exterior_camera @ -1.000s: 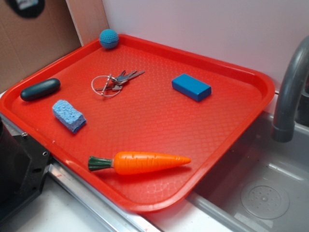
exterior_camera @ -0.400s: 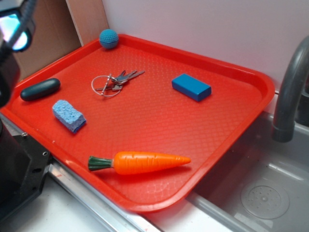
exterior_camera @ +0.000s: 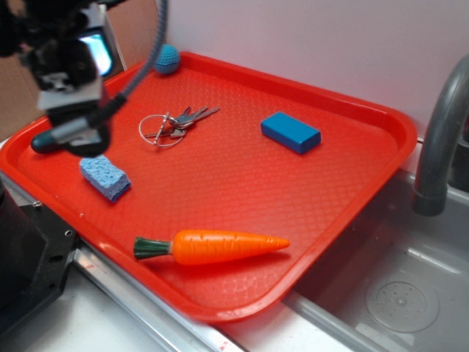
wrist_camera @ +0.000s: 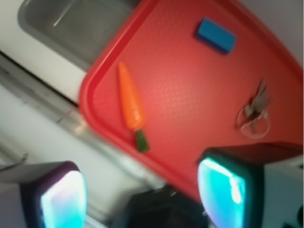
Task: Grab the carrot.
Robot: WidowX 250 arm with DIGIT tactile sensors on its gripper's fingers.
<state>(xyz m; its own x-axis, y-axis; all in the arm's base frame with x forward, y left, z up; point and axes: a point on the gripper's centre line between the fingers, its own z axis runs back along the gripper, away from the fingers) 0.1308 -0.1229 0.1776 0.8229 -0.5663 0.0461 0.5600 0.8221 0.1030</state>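
Wrist view is showing your tool [wrist_camera: 142, 190] spread wide, gripping nothing, its two fingers [wrist_camera: 223, 190] glowing at the bottom corners. In the exterior view it [exterior_camera: 73, 110] is hovering above the tray's [exterior_camera: 242, 183] far left corner, over a dark oval object [exterior_camera: 42, 141] and just above a light blue sponge [exterior_camera: 105, 175]. Keys [exterior_camera: 172, 125] are lying just beside it, with a blue block [exterior_camera: 290, 132] farther right. You are looking at the carrot [exterior_camera: 212, 246] lying flat near the tray's front edge, well apart from the tool, tip pointing toward the sink [exterior_camera: 396, 293].
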